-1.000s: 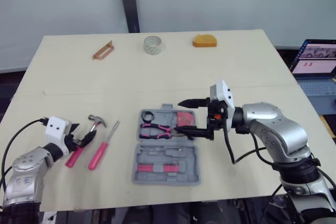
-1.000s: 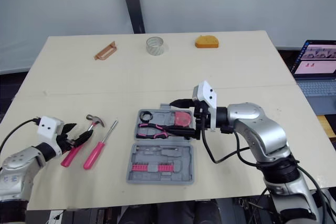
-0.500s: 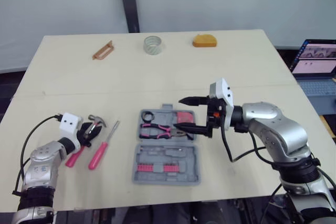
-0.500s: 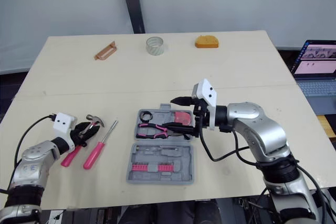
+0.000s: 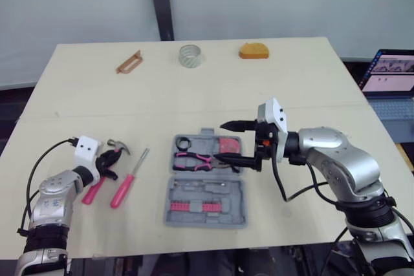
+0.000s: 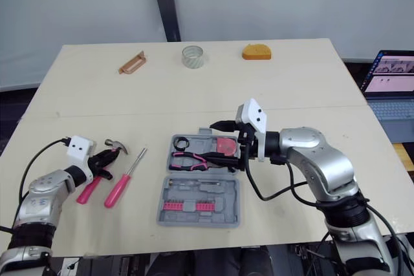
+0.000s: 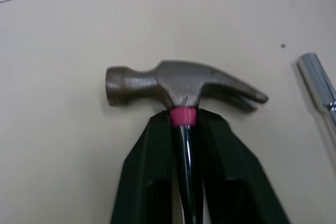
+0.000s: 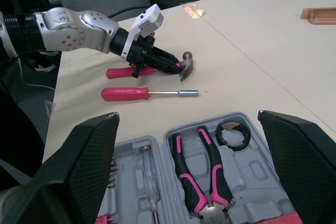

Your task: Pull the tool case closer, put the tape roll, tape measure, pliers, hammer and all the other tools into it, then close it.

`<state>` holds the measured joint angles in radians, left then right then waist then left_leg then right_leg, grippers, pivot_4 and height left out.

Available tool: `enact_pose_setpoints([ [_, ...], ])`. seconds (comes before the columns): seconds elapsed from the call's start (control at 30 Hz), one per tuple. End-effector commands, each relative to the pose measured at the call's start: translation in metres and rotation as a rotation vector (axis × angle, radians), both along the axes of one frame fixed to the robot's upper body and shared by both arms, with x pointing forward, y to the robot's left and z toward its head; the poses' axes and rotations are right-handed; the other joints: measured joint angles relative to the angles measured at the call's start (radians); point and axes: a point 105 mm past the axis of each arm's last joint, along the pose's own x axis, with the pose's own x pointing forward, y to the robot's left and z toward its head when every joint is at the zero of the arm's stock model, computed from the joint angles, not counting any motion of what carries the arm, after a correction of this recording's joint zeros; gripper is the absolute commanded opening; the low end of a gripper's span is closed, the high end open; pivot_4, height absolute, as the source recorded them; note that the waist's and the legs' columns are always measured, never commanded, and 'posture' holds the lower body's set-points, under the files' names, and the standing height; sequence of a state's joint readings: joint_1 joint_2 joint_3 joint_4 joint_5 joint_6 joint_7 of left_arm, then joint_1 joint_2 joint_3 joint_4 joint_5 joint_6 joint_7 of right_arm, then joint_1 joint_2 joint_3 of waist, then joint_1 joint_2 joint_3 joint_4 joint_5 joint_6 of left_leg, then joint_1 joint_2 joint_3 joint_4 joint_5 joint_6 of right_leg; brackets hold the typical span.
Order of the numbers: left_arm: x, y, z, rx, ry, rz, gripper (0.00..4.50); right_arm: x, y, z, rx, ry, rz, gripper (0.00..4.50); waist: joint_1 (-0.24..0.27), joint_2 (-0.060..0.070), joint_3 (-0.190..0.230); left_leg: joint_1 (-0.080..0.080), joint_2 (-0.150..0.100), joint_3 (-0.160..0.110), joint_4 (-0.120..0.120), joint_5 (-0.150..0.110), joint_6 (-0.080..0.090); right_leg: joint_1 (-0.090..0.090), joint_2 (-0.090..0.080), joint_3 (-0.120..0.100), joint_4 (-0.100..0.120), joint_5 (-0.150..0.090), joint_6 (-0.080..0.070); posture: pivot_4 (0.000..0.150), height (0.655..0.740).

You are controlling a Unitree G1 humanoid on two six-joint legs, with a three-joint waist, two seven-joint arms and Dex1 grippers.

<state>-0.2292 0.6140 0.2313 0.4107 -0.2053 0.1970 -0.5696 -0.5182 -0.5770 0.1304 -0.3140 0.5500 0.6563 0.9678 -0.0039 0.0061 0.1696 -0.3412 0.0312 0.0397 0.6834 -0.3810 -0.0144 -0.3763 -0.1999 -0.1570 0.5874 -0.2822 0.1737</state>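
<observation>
Tool case (image 5: 206,222) lies open, near-centre of table, pliers (image 5: 194,159) in far tray. I see right gripper (image 5: 220,141) at case's right edge, fingers spread wide, gripping nothing. Hammer (image 5: 119,145) near-left, well apart from case; left gripper (image 5: 114,155) clenched on its neck just under head. Screwdriver (image 5: 123,189) just right of hammer. Tape roll (image 5: 189,55) and tape measure (image 5: 253,50) in far tray too.

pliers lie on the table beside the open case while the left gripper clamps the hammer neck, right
No: the pliers lie inside the open case, as the right wrist view shows. The left gripper does clamp the hammer neck.
</observation>
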Motion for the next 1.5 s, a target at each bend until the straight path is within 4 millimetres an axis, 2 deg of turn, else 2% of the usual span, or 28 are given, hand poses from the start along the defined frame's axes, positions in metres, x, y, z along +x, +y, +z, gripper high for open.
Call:
enact_pose_setpoints([
  [0.03,-0.005,0.004,-0.010,0.004,0.035,0.013,0.01,-0.005,-0.001,0.013,0.015,-0.054,0.014,4.50,0.000,0.000,0.000,0.001,0.000,0.000,0.000,0.000,0.000,0.000,0.000,0.000,0.000,0.000,0.000,0.150,0.7400],
  [0.23,-0.006,0.010,-0.010,0.016,0.044,0.019,0.01,-0.014,0.001,0.029,0.025,-0.093,0.084,4.50,0.000,0.001,0.000,0.001,0.000,0.001,0.000,0.000,0.000,0.000,0.000,0.000,0.001,0.000,0.000,0.150,0.7400],
  [0.5,-0.003,0.009,-0.004,0.016,0.019,0.008,0.01,-0.013,0.000,0.026,-0.002,-0.105,0.113,4.50,0.000,0.001,0.000,0.002,0.000,0.001,0.000,0.000,0.000,0.000,0.000,0.001,0.001,0.000,0.000,0.150,0.7400],
  [0.6,-0.003,0.010,0.010,0.025,0.000,-0.019,0.01,-0.013,0.000,0.028,0.000,-0.113,0.117,4.50,0.000,0.001,0.000,0.001,0.000,0.001,0.000,0.000,0.000,0.000,0.000,0.000,0.001,0.000,0.000,0.150,0.7400],
  [0.73,-0.009,0.000,0.052,0.135,-0.009,-0.193,0.01,-0.015,-0.006,0.027,-0.016,-0.111,0.120,4.50,-0.004,-0.006,0.004,0.000,0.000,0.001,-0.001,0.000,0.000,-0.001,0.000,0.000,0.001,0.000,0.000,0.150,0.7400],
  [0.8,-0.012,-0.012,0.073,0.180,0.000,-0.296,0.01,-0.016,-0.010,0.023,-0.033,-0.101,0.120,4.50,-0.003,-0.008,0.005,-0.003,0.001,0.000,-0.001,0.000,0.000,-0.003,0.000,0.000,0.000,0.000,0.000,0.150,0.7400],
  [0.93,-0.016,-0.028,0.102,0.245,0.027,-0.421,0.01,-0.018,-0.015,0.015,-0.063,-0.087,0.120,4.50,0.005,-0.008,0.006,-0.004,0.000,-0.001,-0.001,0.000,0.000,-0.003,0.000,-0.001,-0.001,0.000,0.000,0.150,0.7400],
  [1.03,-0.025,-0.064,0.123,0.328,0.077,-0.622,0.01,-0.020,-0.025,0.004,-0.106,-0.068,0.114,4.50,0.006,-0.010,0.007,-0.005,0.000,-0.001,0.000,0.000,0.000,-0.003,0.000,-0.002,-0.001,0.000,0.000,0.150,0.7400],
  [1.23,-0.042,-0.122,0.119,0.398,0.157,-0.878,0.01,-0.024,-0.041,-0.009,-0.168,-0.044,0.087,4.50,0.000,-0.010,0.007,-0.011,0.000,0.000,0.001,0.000,0.000,-0.010,0.000,-0.001,0.000,0.000,0.000,0.150,0.7400],
  [1.5,-0.052,-0.174,0.097,0.433,0.219,-1.084,0.01,-0.033,-0.066,-0.020,-0.235,-0.003,0.028,4.50,0.009,-0.011,0.008,-0.015,0.000,0.002,0.002,0.000,0.000,-0.015,0.000,0.000,0.001,0.000,0.000,0.150,0.7400],
])
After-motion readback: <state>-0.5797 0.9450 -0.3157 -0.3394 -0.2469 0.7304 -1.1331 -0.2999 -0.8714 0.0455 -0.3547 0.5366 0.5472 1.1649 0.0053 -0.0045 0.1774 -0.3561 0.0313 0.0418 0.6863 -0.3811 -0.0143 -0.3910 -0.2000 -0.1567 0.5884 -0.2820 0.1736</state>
